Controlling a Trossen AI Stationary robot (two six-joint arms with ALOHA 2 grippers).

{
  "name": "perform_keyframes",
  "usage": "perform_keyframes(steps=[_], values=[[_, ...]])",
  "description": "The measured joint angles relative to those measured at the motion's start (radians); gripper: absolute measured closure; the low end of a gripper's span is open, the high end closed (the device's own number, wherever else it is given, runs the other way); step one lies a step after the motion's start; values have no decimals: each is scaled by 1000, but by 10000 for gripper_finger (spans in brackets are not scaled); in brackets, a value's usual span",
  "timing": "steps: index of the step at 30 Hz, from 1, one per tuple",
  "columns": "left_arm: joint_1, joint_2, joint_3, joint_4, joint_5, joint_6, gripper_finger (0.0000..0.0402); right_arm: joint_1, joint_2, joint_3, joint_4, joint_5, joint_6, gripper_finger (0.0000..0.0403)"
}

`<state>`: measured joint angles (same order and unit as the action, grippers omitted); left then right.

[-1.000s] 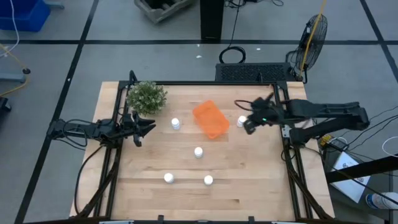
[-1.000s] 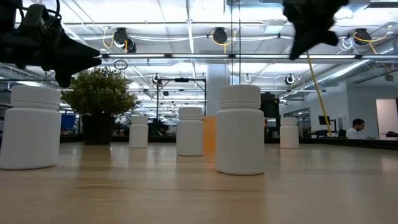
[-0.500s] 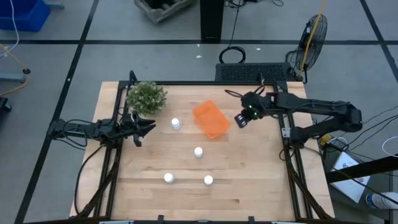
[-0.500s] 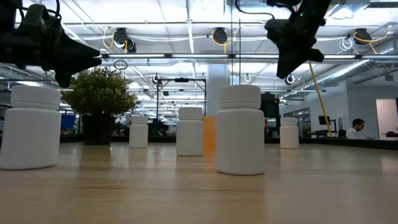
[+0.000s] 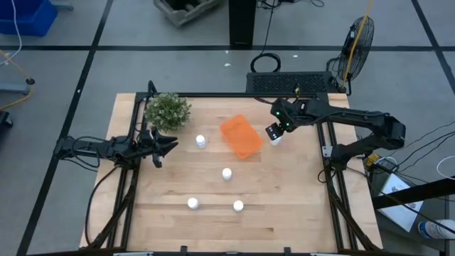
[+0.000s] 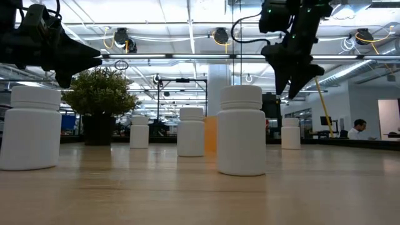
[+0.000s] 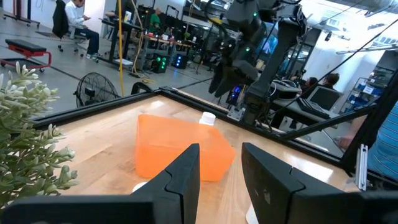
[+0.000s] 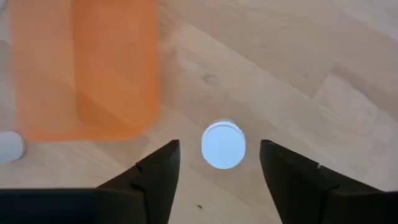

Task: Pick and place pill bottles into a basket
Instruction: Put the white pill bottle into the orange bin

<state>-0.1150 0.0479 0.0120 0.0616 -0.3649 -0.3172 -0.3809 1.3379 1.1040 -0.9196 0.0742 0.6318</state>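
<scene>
Your right gripper (image 5: 274,135) is hanging directly above the pill bottle (image 5: 276,140) just beside the orange basket (image 5: 240,136), on the basket's right-hand side in the overhead shot. Look at the right wrist view: jaws spread wide, the white cap (image 8: 223,145) sitting squarely between the two fingers (image 8: 157,174), nothing grasped. From counter height that gripper (image 6: 292,74) is above the bottle (image 6: 290,133), not touching it. Four other bottles stand on the wooden counter (image 5: 284,206): one (image 5: 201,141) between the potted plant (image 5: 168,110) and the basket, one (image 5: 227,173) below the basket, two (image 5: 193,203) (image 5: 238,206) nearer the front. Your left gripper (image 5: 167,147) is parked at the counter's left edge below the plant, jaws apart and empty.
</scene>
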Motion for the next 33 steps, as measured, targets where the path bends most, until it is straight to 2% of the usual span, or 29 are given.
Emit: perform_keyframes(steps=[10, 20, 26, 33], values=[[0, 0, 0, 0, -1, -1, 279, -2, 106, -39, 10, -6, -20, 148], [0, 0, 0, 1, 0, -5, 279, -2, 120, -112, 97, -28, -16, 138], [0, 0, 0, 1, -1, -3, 279, -2, 120, -149, 138, -33, -3, 148], [0, 0, 0, 1, 0, 0, 279, -9, 120, -174, 178, -52, -11, 186]])
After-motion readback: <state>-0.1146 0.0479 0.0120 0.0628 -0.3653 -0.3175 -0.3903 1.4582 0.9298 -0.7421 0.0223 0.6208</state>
